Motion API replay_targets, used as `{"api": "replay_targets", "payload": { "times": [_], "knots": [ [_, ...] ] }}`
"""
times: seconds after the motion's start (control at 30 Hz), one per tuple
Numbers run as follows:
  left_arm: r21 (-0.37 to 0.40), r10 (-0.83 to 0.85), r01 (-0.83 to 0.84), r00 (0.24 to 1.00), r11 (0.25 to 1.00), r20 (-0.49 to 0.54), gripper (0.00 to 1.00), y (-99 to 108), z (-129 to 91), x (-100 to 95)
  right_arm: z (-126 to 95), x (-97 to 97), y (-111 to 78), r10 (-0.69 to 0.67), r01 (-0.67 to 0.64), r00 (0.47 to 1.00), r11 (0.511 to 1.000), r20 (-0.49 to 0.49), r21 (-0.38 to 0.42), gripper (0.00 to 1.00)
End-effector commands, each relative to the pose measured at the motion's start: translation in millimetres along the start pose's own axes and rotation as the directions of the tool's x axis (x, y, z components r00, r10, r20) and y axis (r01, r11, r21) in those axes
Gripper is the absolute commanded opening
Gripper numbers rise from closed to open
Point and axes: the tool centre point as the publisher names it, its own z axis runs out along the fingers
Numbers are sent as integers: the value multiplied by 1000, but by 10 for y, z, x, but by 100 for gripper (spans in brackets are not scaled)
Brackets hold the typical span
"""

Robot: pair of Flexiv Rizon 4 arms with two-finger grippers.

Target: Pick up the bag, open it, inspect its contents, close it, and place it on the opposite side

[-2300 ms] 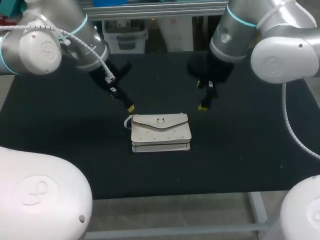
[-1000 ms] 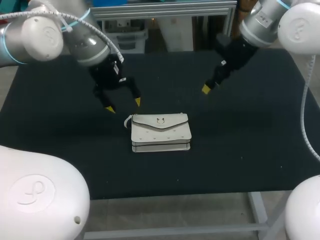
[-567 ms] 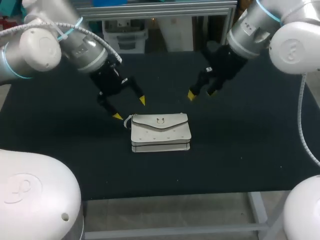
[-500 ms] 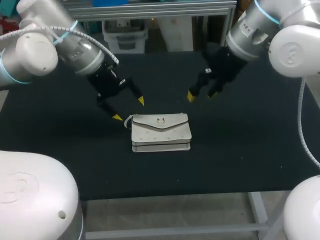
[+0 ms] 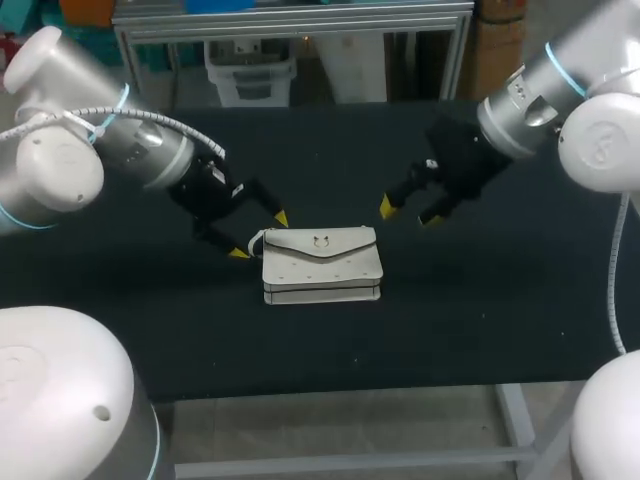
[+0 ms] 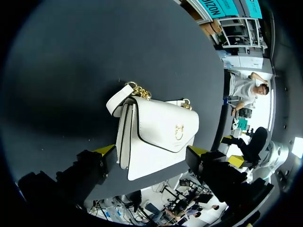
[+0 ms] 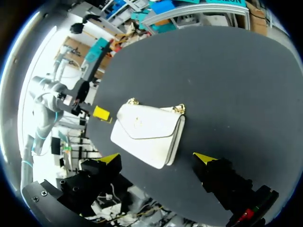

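- A white leather flap handbag with a gold clasp lies flat near the middle of the black surface, flap up and closed.
- The handbag's gold chain sits bunched at its far left corner.
- The left arm comes in low from the left, with its wrist angled down toward that corner.
- The left jaws are spread wide; one of the yellow fingertips is just past the far edge and the other is just left of the strap. I cannot tell whether either touches.
- The right arm reaches in from the right, with its wrist tilted toward the handbag's far right corner.
- The right jaws are apart too, hanging near that corner, clear of the leather.
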Motion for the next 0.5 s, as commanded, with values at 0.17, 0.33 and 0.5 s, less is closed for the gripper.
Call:
{"api": "replay_targets", "payload": {
  "times": [0.17, 0.33, 0.5],
  "knots": [
    [-1, -1, 1, 1000, 1000, 17, 100, -8, -2, 35, -1, 3, 13, 0, 0, 1000, 1000, 0, 5, 100],
    [-6, 68, -68, 998, 998, 6, 100, 32, 92, 49, 129, 71, 59, 8, -9, 999, 1000, 52, 18, 100],
    [22, 117, -117, 993, 993, -21, 100, 33, 130, -1, 269, 162, 61, 142, -142, 988, 990, 62, -13, 100]
  ]
}}
